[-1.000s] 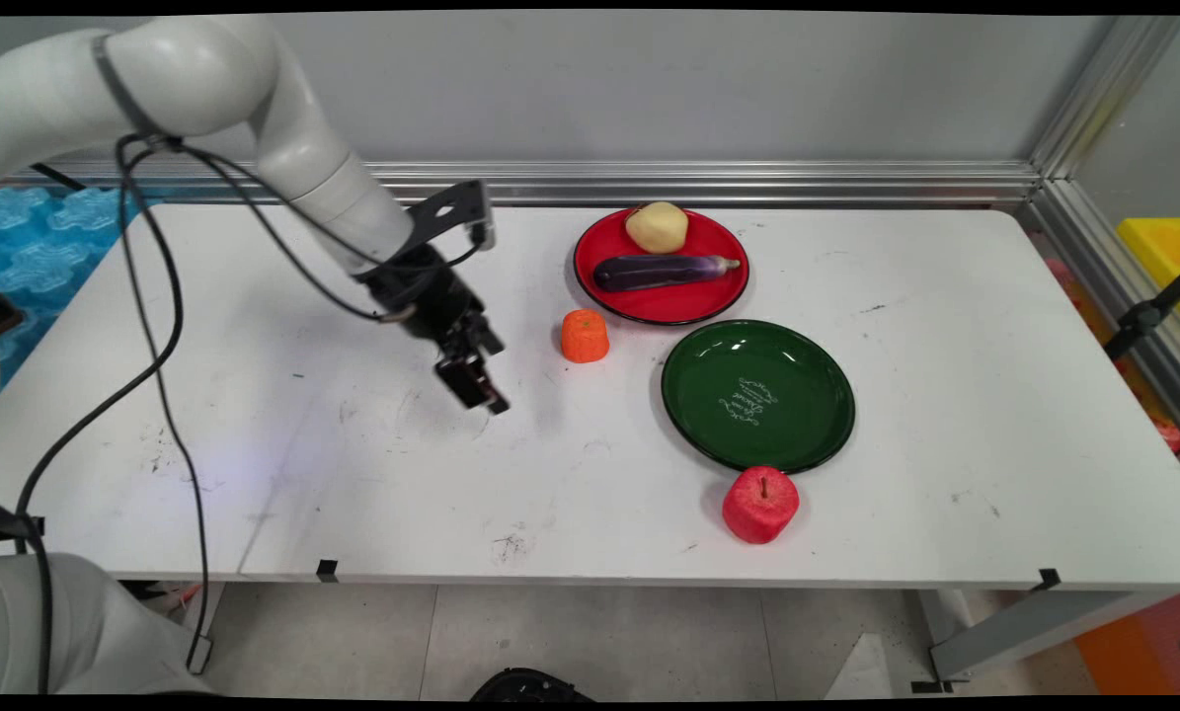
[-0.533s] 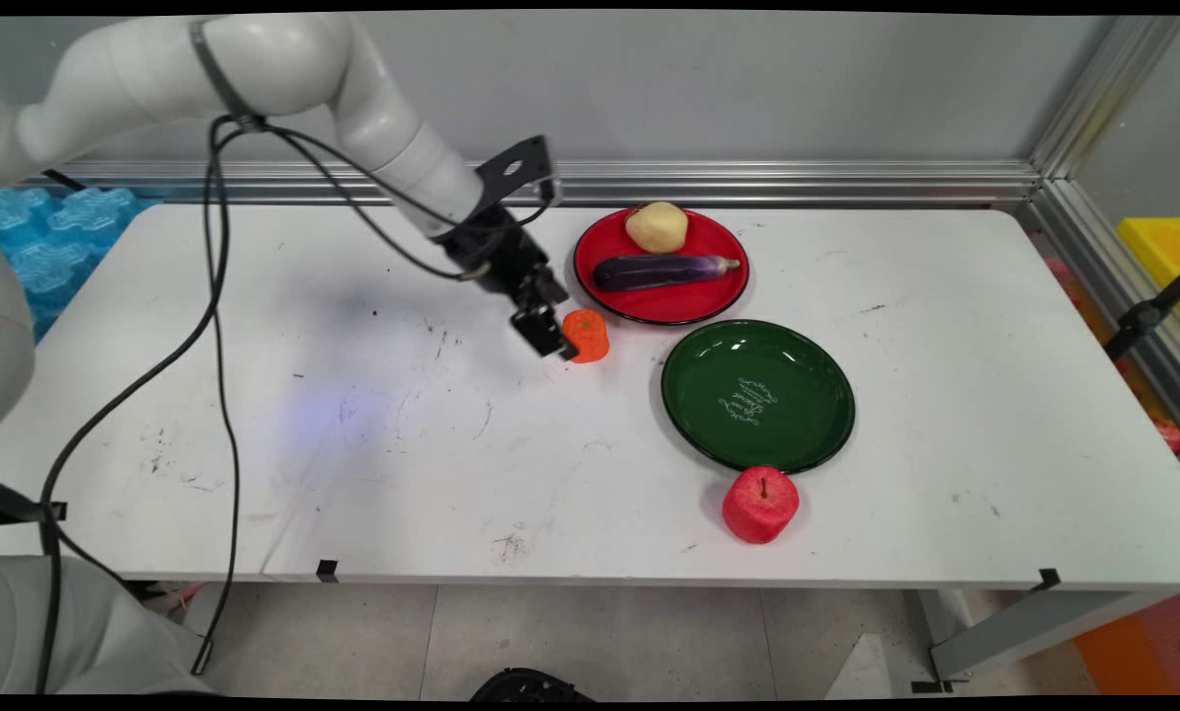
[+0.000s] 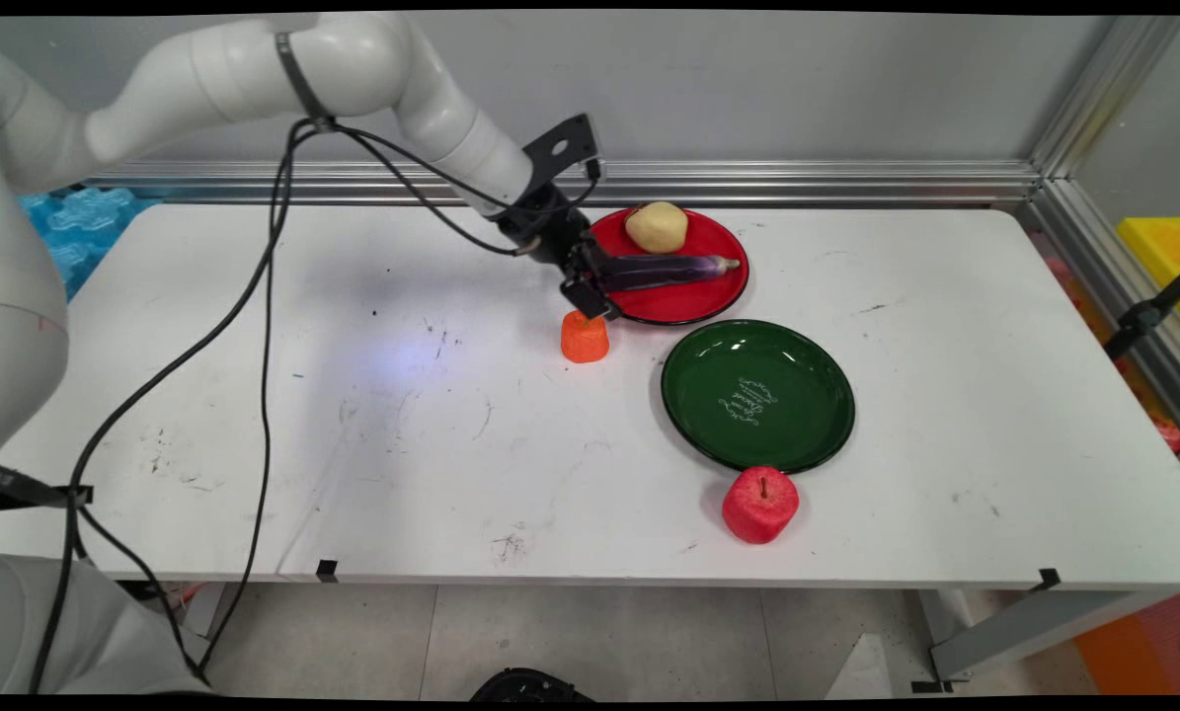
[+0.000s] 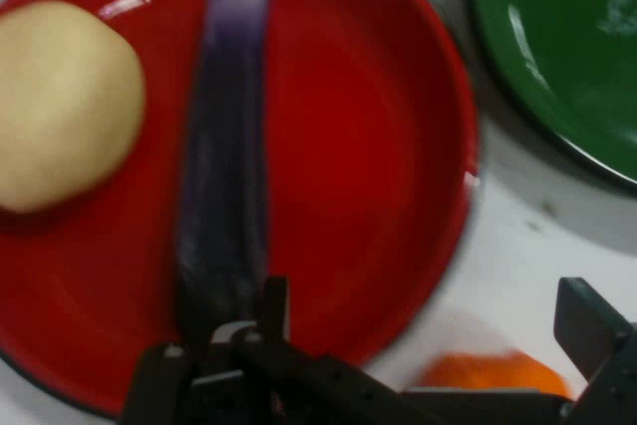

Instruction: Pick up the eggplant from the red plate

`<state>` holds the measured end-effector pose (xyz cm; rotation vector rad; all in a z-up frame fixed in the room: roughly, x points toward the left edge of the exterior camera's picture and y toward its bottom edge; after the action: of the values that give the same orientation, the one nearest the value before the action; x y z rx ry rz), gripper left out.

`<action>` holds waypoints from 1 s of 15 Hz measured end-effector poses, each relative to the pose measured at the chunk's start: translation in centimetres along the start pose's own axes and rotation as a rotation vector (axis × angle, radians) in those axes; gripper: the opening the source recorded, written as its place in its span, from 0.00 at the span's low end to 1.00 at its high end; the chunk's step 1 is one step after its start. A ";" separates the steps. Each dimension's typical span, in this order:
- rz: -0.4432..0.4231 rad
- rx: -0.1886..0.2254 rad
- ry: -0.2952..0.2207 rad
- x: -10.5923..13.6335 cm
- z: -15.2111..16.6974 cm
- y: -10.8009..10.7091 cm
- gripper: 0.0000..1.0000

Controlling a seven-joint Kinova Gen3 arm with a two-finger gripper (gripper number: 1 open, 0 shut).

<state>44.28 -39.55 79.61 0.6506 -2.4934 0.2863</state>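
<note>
**Hovering over the red plate's left rim, claw spread wide**

Hanging at the end of the white arm, the claw sits over the left rim of the red plate, tilted down toward it. In the hand view its fingers stand well apart with nothing between them, so it holds nothing. The nearest thing is the eggplant, which lies across the middle of the red plate with its dark end toward the claw. In the hand view that end meets one finger rather than lying squarely in the gap. Whether the finger touches it cannot be told.

A potato rests on the same plate behind the eggplant, near it but apart. An orange piece stands on the bench just in front of the claw and close to the plate's rim; the hand view shows it low between the fingers.

Around the claw the room is tight: plate rim below, the orange piece on the near side, the potato beyond. A green plate lies just in front of the red one, their rims nearly meeting, and it carries nothing. An apple stands at its front rim, close to the bench's front edge. To the left the bench is bare but for scuffs, with black cables hanging above it. The right end is bare too, up to the metal rail along the back.
</note>
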 end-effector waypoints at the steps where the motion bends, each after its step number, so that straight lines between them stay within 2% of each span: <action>1: 0.009 0.010 0.010 0.3 0.7 -0.7 1.00; 6: 0.037 0.040 0.048 1.3 3.2 -3.1 1.00; 15: 0.045 0.043 0.078 1.7 6.7 -5.7 1.00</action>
<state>42.88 -47.34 75.38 0.5901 -2.4351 0.3756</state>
